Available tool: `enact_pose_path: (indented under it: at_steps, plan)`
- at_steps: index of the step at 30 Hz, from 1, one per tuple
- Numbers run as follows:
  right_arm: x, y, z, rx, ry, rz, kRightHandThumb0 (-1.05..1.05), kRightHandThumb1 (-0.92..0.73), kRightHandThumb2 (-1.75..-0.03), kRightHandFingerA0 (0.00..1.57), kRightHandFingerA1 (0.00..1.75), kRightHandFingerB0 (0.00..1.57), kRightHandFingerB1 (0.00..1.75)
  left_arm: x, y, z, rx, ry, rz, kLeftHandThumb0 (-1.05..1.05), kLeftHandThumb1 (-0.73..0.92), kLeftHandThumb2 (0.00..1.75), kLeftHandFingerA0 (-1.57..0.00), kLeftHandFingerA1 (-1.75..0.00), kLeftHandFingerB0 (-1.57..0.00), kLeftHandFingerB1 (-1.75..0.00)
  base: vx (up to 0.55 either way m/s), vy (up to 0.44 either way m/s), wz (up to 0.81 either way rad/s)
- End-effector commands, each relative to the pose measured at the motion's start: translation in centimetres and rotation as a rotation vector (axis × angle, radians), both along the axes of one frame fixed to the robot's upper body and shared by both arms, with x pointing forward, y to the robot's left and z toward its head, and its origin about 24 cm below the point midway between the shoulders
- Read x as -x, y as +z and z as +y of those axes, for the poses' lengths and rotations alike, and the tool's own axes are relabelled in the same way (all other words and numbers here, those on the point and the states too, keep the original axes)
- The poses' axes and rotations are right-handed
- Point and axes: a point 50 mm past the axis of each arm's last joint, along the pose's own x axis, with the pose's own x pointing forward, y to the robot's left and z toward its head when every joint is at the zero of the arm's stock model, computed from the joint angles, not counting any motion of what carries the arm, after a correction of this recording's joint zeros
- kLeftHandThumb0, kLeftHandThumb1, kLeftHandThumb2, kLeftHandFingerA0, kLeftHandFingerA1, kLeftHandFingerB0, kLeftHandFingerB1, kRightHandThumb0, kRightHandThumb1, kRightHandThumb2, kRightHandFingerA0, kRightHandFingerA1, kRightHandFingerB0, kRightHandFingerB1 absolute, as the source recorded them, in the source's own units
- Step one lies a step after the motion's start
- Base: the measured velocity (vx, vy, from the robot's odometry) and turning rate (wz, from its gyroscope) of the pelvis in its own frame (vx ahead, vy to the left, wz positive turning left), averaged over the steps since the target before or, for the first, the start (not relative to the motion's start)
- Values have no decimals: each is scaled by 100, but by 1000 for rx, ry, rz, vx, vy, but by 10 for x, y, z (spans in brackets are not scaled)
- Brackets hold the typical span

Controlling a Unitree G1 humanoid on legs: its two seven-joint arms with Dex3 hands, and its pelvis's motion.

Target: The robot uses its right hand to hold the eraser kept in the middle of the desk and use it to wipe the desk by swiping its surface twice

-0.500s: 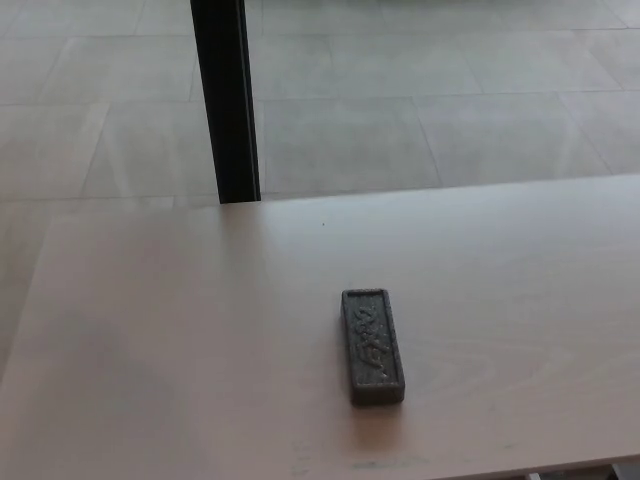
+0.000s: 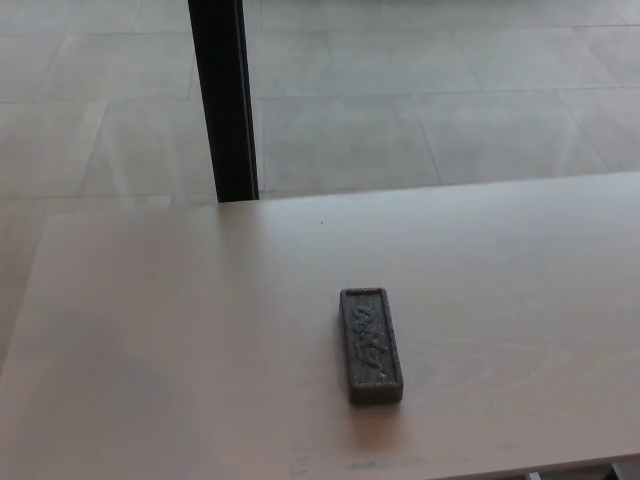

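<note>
- Grey floor tiles (image 2: 420, 120) fill the far part of my view, and a black post (image 2: 225, 100) stands up just past the far edge of the desk.
- Pale wood makes up the desk (image 2: 150, 330), and it takes up all the near part of what I see.
- One thing sits on it: the eraser (image 2: 371, 345), a dark grey block, lying flat near the middle and a bit to the right, close to the near edge.
- It is long and thin, and its long side points away from me.
- Its top looks bumpy, with some raised marks I cannot read.
- I think it is light and firm, not easy to break, and the rough top should not slip.
- I think the best way to hold it is across the two long sides, near the middle, so it stays flat for wiping.
- My right hand is out of sight, so I cannot say what its fingers are doing.
- My left hand does not show either.
- Nothing has hold of the eraser yet, so no wiping has begun.
</note>
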Motion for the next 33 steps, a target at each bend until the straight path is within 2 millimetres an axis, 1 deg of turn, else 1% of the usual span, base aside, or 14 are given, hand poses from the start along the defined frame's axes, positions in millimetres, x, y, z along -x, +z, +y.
enact_pose_path:
  at_steps: [1, 3, 8, 11, 14, 15, 17, 20, 21, 23, 24, 25, 26, 33]
  plan:
    - [-57, 65, 37, -15, 152, -196, -58, -62, -59, 90, 59, 57, 51, -2, 8, 7, -27, 8, -54, -61, 65, 61, -56, -99, -62, -82, 0, 0, 0]
    - [-68, 78, 55, 12, 203, -223, -58, -62, -59, 94, 59, 64, 51, -2, 8, 7, -29, 0, -56, -61, 65, 61, -57, -101, -63, -83, 0, 0, 0]
    - [-115, 121, 142, 122, 499, -322, -12, -83, -66, 79, 64, 59, 46, -5, 9, 6, -48, -16, -41, -62, 66, 60, -57, -100, -63, -82, 0, 0, 0]
    - [-135, 137, 196, 201, 689, -290, -24, -74, -67, 93, 68, 82, 53, -6, 9, 6, -42, -20, -50, -63, 67, 60, -55, -98, -61, -82, 0, 0, 0]
    - [-139, 140, 214, 222, 760, -275, -20, -74, -70, 90, 70, 82, 59, -7, 10, 7, -45, -26, -40, -63, 68, 59, -56, -97, -61, -78, 0, 0, 0]
    - [-147, 138, 236, 234, 857, -238, -15, -63, -87, 97, 119, 92, 76, -7, 10, 7, -49, -32, -40, -64, 68, 60, -55, -94, -59, -77, 0, 0, 0]
    - [-155, 132, 263, 231, 976, -213, -12, -59, -94, 104, 117, 96, 79, -8, 10, 8, -41, -30, -48, -65, 67, 60, -56, -94, -58, -76, 0, 0, 0]
    - [-166, 111, 301, 255, 1135, -150, -5, -56, -109, 97, 157, 91, 119, -10, 12, 8, -43, -33, -63, -67, 67, 59, -56, -98, -61, -82, 0, 0, 0]
    - [-166, 110, 301, 256, 1140, -148, -5, -56, -109, 97, 157, 91, 119, -10, 12, 8, -44, -34, -61, -67, 67, 59, -56, -98, -61, -82, 0, 0, 0]
    - [-172, 96, 322, 244, 1155, -73, -6, -46, -128, 98, 175, 84, 153, -10, 12, 8, -41, -34, -70, -69, 66, 59, -54, -101, -62, -84, 0, 0, 0]
    - [-173, 92, 327, 244, 1154, -55, -6, -46, -128, 98, 175, 84, 153, -10, 12, 7, -40, -33, -72, -69, 66, 59, -54, -101, -62, -84, 0, 0, 0]
    - [-173, 88, 332, 251, 1158, -40, -7, -43, -134, 100, 175, 86, 156, -10, 11, 7, -36, -30, -77, -69, 46, 92, -60, -93, -62, -82, 0, 0, 0]
    - [-174, 82, 339, 254, 1164, -18, -8, -44, -141, 101, 175, 84, 157, -11, 11, 6, -39, -31, -73, -66, 67, 59, -56, -100, -62, -83, 0, 0, 0]
    - [-174, 46, 373, 264, 1221, 80, -15, -39, -139, 101, 175, 79, 173, -12, 12, 6, -63, -58, -52, -66, 69, 60, -55, -98, -58, -80, 0, 0, 0]
